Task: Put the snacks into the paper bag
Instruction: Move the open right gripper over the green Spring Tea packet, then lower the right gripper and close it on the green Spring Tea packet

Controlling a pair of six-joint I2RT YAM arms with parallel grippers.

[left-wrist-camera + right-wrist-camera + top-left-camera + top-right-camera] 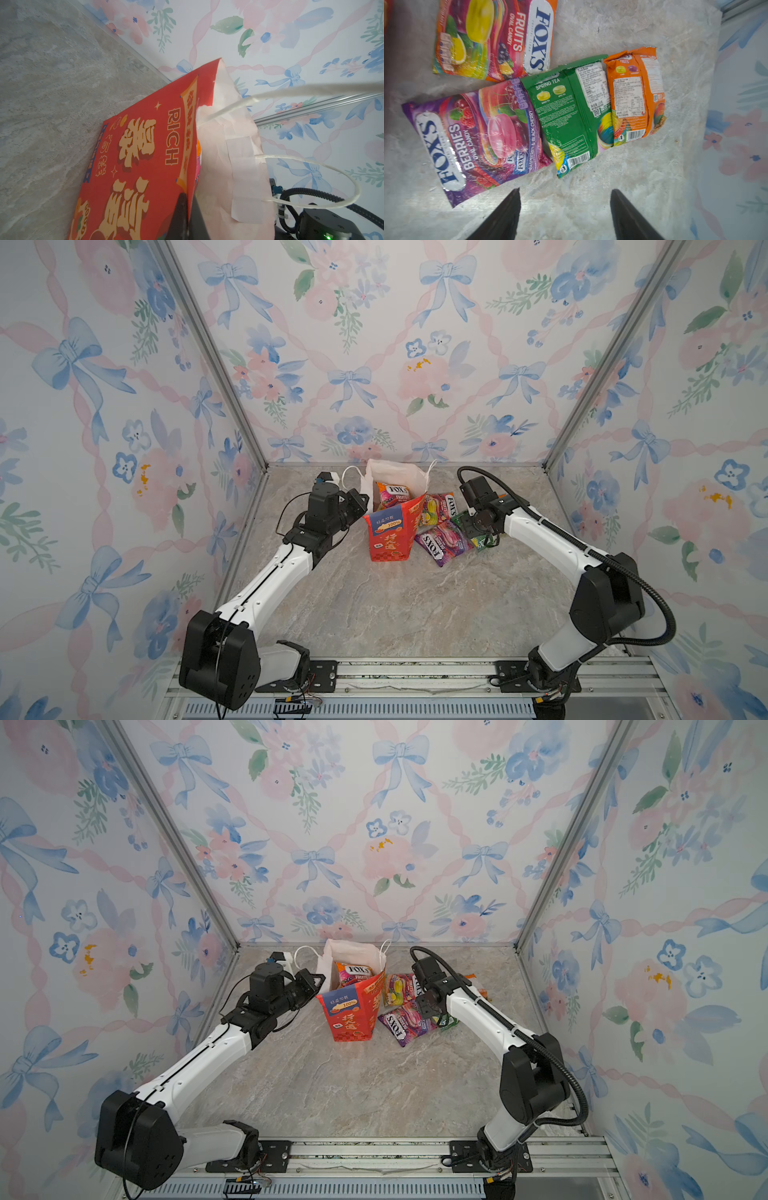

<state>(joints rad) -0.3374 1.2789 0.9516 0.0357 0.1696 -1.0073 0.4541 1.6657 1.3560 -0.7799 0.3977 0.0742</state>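
The red paper bag [388,537] [351,1017] stands upright at the back of the marble table, its white inside open upward. My left gripper [188,196] [365,501] is shut on the bag's left rim [193,145], one finger outside and one inside. A FOX'S packet [392,493] sticks up inside the bag. To the bag's right lie a red-yellow FOX'S packet [494,39], a purple one [477,141] [442,541], a green one [571,116] and an orange one [637,97]. My right gripper [564,191] [483,533] hangs open just above these packets, holding nothing.
The bag's white cord handles [311,87] hang loose toward the back wall [374,385]. Floral walls enclose the table on three sides, with aluminium posts [216,356] at the corners. A metal rail [415,674] runs along the front edge.
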